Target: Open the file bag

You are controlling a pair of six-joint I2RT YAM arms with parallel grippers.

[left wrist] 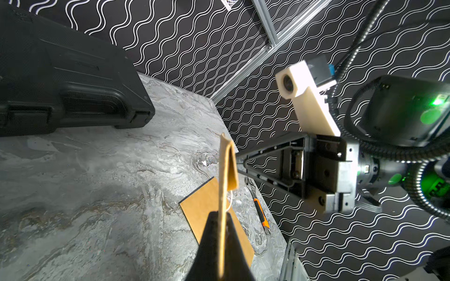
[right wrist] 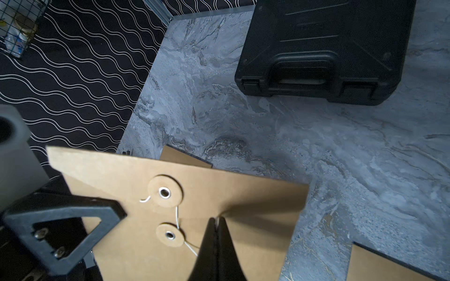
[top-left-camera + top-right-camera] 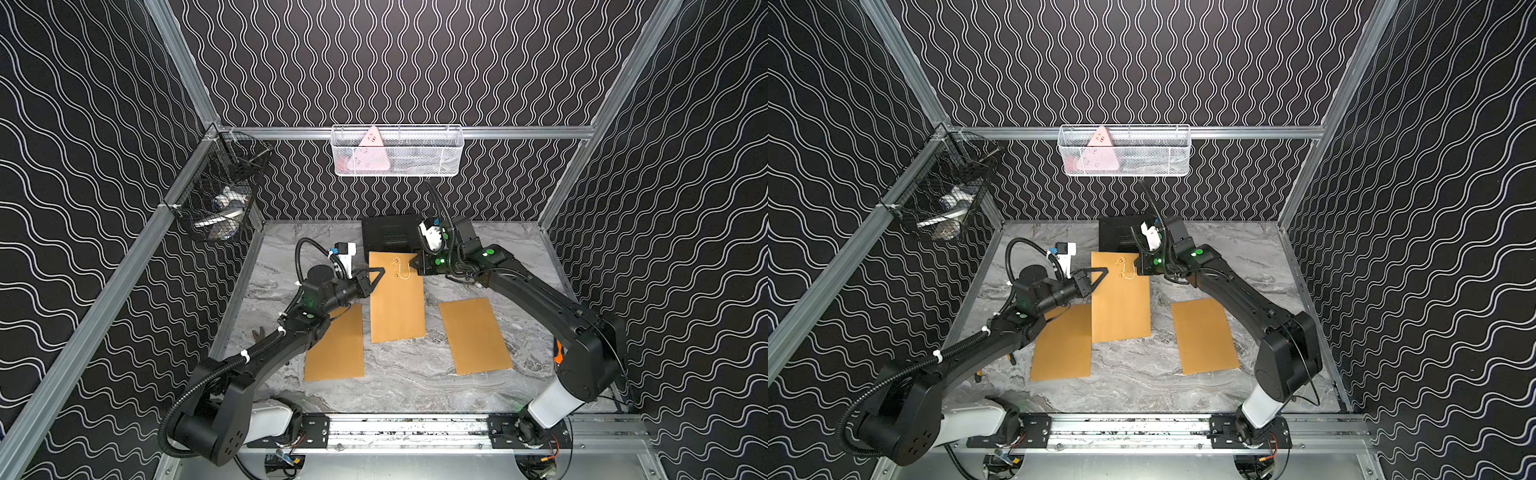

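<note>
- No text, brand, number or sign legible in any view.
- Pink triangular item (image 3: 371,145) in white wire basket (image 3: 436,129): small dark marks on its face, too small to read.

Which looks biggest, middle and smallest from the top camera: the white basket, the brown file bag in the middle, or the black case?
In a top view:
1. white wire basket, but it hangs above the table, so its lead is unsure
2. file bag, close behind
3. black case, partly hidden

Grey marbled tabletop (image 3: 415,386), black case (image 3: 388,235) at back, left brown envelope (image 3: 336,349) flat, right brown envelope (image 3: 476,336) flat, orange-handled tool (image 1: 260,210)
</note>
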